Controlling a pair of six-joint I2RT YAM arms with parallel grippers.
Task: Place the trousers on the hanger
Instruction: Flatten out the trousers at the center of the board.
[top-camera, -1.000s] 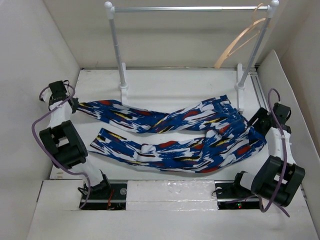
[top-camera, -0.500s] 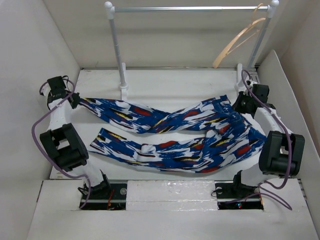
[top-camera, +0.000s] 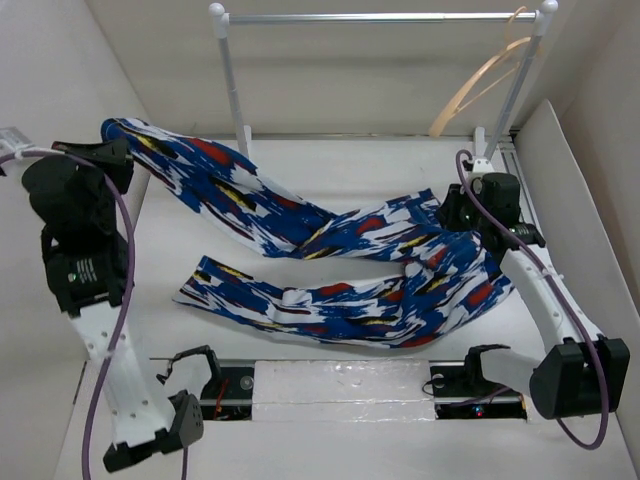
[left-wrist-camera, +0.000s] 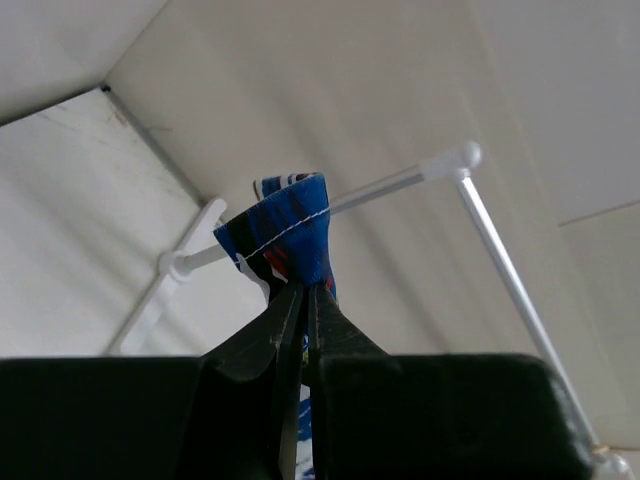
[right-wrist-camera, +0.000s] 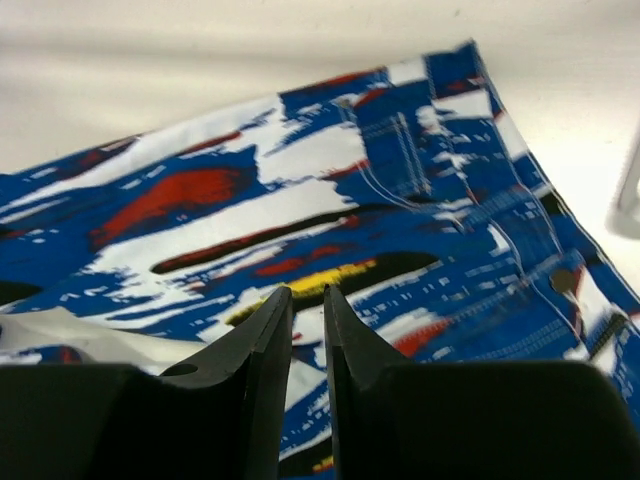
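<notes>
Trousers (top-camera: 340, 270): soft printed cloth, blue and white brushstrokes with red, black and yellow dashes. The long axis ran left to right across the white table (top-camera: 330, 160). The waist end lay bunched at centre right and the near leg lay flat toward lower left. The far leg rose off the table and slanted up to the upper left of the top view. Its cuff was folded into a small loop showing a white stitched hem.

Rail rack (top-camera: 380, 17): thin metal bar on two white posts with ball tops, standing across the top of the frame behind the garment.

Hanger (top-camera: 478, 85): thin, pale tan, wood-coloured, with curved arms. Its small hook sat over the right end of the rail, and it hung tilted beside the right post. It lay up and right of the waist end, near it, and well apart from the raised cuff, about half the width of the frame away. The right arm was judged the nearer. The cuff would need carrying rightward along the line of the rail to meet it.

Left gripper (left-wrist-camera: 303, 290): black fingers clenched on the cuff fold, held high at upper left.

Right gripper (right-wrist-camera: 306, 293): black fingers drawn almost together over the waist end beside the seam stitching. No cloth was seen between them, and contact with the fabric could not be told.
</notes>
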